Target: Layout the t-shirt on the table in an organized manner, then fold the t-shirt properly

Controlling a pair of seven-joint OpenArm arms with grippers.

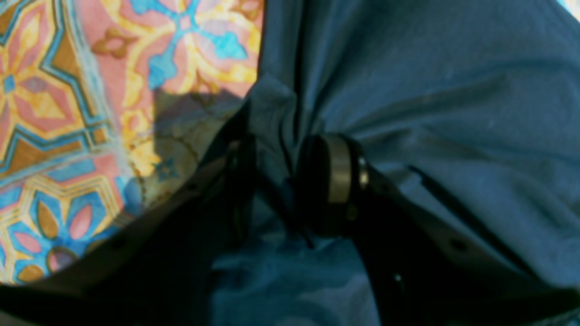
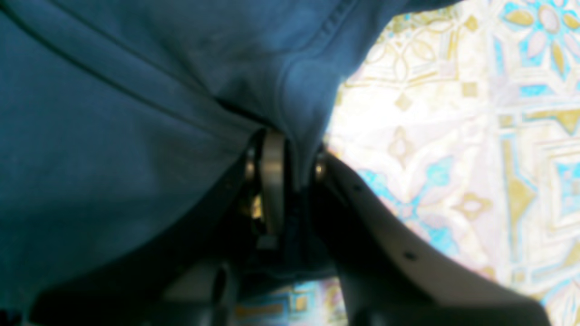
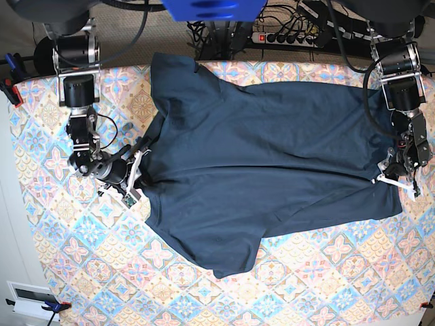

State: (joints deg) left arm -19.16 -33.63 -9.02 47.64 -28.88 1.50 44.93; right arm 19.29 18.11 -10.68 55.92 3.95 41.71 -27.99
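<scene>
The dark navy t-shirt [image 3: 272, 149] lies spread across the middle of the patterned table [image 3: 326, 285], with wrinkles and one sleeve pointing to the front. At its right edge my left gripper [image 3: 389, 178] has the cloth between its open fingers. The left wrist view shows a bunched fold of the t-shirt [image 1: 453, 90] between the fingers of the left gripper [image 1: 276, 181], just above the table [image 1: 68, 90]. At the shirt's left edge my right gripper [image 3: 141, 170] holds the fabric. In the right wrist view a hemmed fold of the t-shirt [image 2: 113, 113] is clamped in the right gripper [image 2: 297, 176], over the table [image 2: 476, 136].
A power strip with cables [image 3: 285, 34] lies beyond the table's back edge. Clamps [image 3: 8, 81] sit on the table's left edge, and a white device [image 3: 27, 295] is at the lower left. Patterned cloth shows along the front and both sides.
</scene>
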